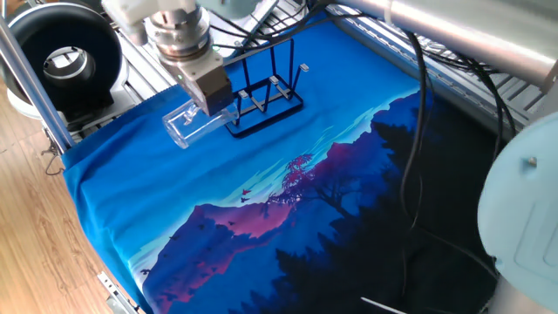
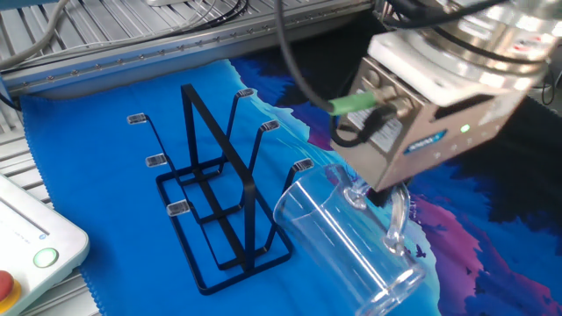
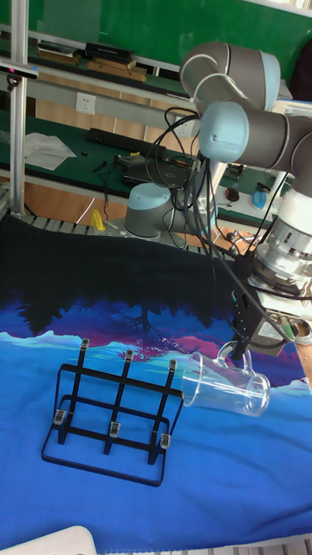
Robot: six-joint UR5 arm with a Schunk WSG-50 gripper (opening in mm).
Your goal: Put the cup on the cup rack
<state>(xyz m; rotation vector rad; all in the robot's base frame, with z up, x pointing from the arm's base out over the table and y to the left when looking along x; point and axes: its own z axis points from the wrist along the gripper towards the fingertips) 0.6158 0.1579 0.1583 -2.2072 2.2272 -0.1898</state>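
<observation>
The cup (image 1: 193, 126) (image 2: 338, 241) (image 3: 224, 382) is a clear glass mug, held off the cloth and tipped onto its side. My gripper (image 1: 217, 111) (image 2: 378, 194) (image 3: 238, 346) is shut on its loop handle from above. The cup rack (image 1: 264, 102) (image 2: 254, 224) (image 3: 113, 427) is a black wire frame with upright pegs, standing on the blue cloth. The cup's open mouth faces the rack, and its rim is right beside the tip of the nearest end peg. From these views I cannot tell whether the rim touches the peg.
A blue printed cloth (image 1: 261, 201) covers the table, and its left edge drops off toward the wooden floor. A black round device (image 1: 63, 59) sits beyond the rack's corner. A white box with a green button (image 2: 35, 254) lies close to the rack. Cables hang from the arm.
</observation>
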